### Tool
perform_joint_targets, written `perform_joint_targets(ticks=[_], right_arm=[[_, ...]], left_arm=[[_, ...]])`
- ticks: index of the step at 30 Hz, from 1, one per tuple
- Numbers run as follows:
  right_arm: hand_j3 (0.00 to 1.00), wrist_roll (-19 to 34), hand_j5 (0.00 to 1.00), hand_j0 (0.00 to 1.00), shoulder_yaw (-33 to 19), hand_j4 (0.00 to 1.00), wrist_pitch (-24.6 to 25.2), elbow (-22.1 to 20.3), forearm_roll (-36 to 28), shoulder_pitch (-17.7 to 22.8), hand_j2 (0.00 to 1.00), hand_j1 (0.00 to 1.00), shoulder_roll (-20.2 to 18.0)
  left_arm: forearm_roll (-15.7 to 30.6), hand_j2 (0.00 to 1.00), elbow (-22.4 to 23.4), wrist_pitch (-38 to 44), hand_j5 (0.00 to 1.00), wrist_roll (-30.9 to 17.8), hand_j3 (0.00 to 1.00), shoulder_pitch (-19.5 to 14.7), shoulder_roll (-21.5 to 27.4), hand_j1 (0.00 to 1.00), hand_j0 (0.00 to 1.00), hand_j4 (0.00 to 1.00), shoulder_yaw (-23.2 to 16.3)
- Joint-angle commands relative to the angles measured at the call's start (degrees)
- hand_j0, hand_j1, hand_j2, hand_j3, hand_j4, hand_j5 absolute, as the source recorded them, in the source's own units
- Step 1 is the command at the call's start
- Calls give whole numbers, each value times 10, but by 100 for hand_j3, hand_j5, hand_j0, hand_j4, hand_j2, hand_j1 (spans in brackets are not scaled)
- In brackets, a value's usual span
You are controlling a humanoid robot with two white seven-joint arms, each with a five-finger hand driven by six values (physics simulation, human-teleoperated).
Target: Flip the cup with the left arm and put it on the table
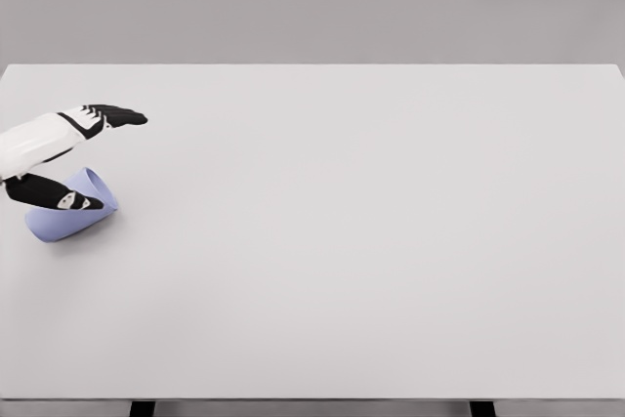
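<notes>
Head view shows one white table (371, 241) filling most of the picture, with two dark legs just visible at its six o'clock edge. One cup (70, 210), pale blue, lies on its side on the tabletop at about nine o'clock, close to the left border. Its rim faces roughly two o'clock and its base points toward eight o'clock. One hand is visible: the left hand (61, 158), entering from the nine o'clock edge on a white arm. Its dark fingers (115, 116) stretch flat toward three o'clock above the cup, well apart from it, while the dark thumb (59, 196) lies across the cup's upper side, touching it. The hand is spread wide, with the cup under the thumb but not closed upon.
</notes>
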Motion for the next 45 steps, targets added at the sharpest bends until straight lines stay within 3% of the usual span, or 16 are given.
perform_joint_targets(ticks=[1, 10, 12, 13, 14, 15, 17, 19, 20, 21, 22, 24, 26, 31, 37, 45], right_arm=[[100, 0, 100, 100, 0, 100, 0, 0, -1, 0, 100, 100, 0], [100, 0, 100, 100, 1, 100, 0, 1, 0, 0, 100, 100, 0], [100, 0, 100, 100, 1, 100, 0, 1, 0, 0, 100, 100, 0], [100, 0, 100, 100, 1, 100, 0, 1, 0, 0, 100, 100, 0], [100, 0, 100, 100, 1, 100, 0, 1, -1, 0, 100, 100, 0], [100, 0, 100, 100, 1, 100, 0, 1, -1, 0, 100, 100, 0], [100, 0, 100, 100, 1, 100, 0, 1, 0, 0, 100, 100, 0], [100, 0, 100, 100, 1, 100, 0, 1, 0, 0, 100, 100, 0], [100, 0, 100, 100, 1, 100, 0, 1, -1, 0, 100, 100, 0], [100, 0, 100, 100, 1, 100, 0, 1, -1, 0, 100, 100, 0], [100, 0, 100, 100, 1, 100, 0, 1, 0, 0, 100, 100, 0], [100, 0, 100, 100, 1, 100, 0, 1, -1, 0, 100, 100, 0], [100, 0, 100, 100, 1, 100, 0, 1, -1, 0, 100, 100, 0], [100, 0, 100, 100, 1, 100, 0, 1, 0, 0, 100, 100, 0], [100, 0, 100, 100, 1, 100, 0, 0, -1, 0, 100, 100, 0], [100, 0, 100, 100, 1, 100, 0, 1, 0, 0, 100, 100, 0]], left_arm=[[5, 100, -2, 1, 100, 0, 100, 0, -7, 100, 100, 100, 0], [1, 100, -17, 4, 100, -4, 100, -6, -36, 100, 100, 100, -1], [1, 100, -18, 80, 100, 12, 100, -14, -40, 100, 100, 100, 0], [4, 100, -24, 153, 100, 126, 100, -23, -2, 100, 100, 100, -27], [7, 100, -29, 196, 100, 200, 100, -32, 33, 100, 100, 100, -64], [19, 100, -30, 239, 100, 299, 100, -78, 99, 100, 100, 100, -147], [21, 100, -29, 237, 100, 296, 100, -112, 127, 100, 100, 100, -221], [21, 100, -26, 233, 100, 267, 100, -112, 127, 100, 100, 100, -227], [61, 100, -25, 239, 100, 209, 100, -112, 127, 100, 100, 100, -225], [155, 100, -25, 244, 100, 157, 100, -112, 128, 100, 100, 100, -225], [199, 100, -25, 255, 100, 146, 100, -112, 129, 100, 100, 100, -225], [225, 100, -27, 273, 100, 148, 100, -105, 129, 100, 100, 100, -229], [287, 100, -27, 300, 100, 148, 100, -78, 131, 100, 100, 100, -229], [267, 100, -30, 349, 100, 257, 100, -54, 166, 100, 100, 100, -231], [179, 100, -30, 385, 100, 251, 100, -44, 164, 100, 100, 100, -239], [156, 100, -30, 425, 100, 227, 100, -43, 142, 100, 100, 100, -240]])
